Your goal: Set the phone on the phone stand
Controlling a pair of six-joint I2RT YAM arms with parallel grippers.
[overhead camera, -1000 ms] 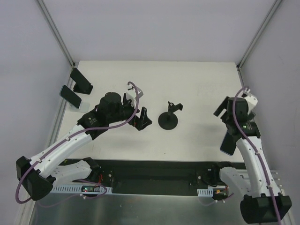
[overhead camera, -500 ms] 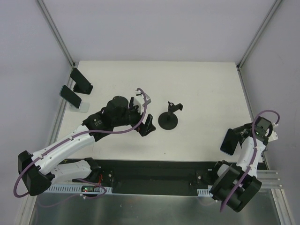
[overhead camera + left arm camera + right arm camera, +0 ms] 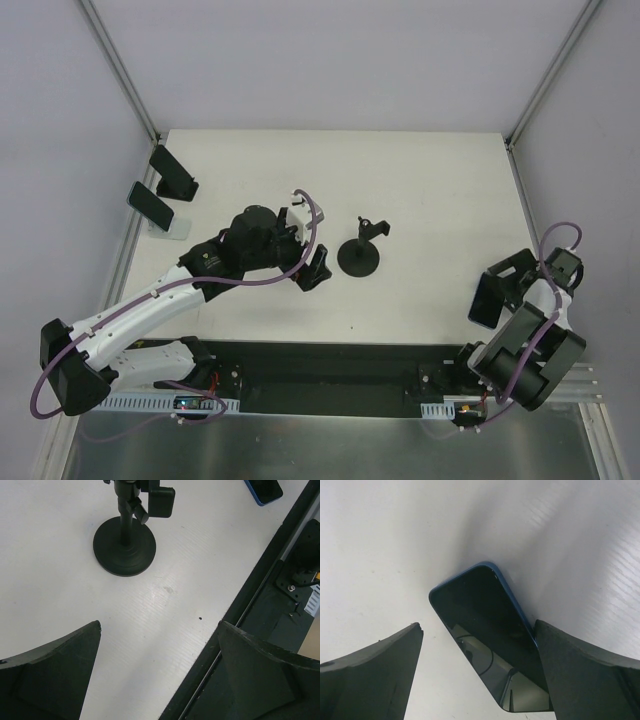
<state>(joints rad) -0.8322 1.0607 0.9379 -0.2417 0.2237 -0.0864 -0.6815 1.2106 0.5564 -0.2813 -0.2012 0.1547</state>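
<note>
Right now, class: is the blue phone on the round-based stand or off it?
Off. The blue phone lies flat on the table; the round-based stand holds nothing.

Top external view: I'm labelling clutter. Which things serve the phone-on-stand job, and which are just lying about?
Job in hand:
blue phone
round-base phone stand
right tool, open over the blue phone

Lying about:
upper dark slab, propped up at the far left
lower dark slab, propped up beside it
</note>
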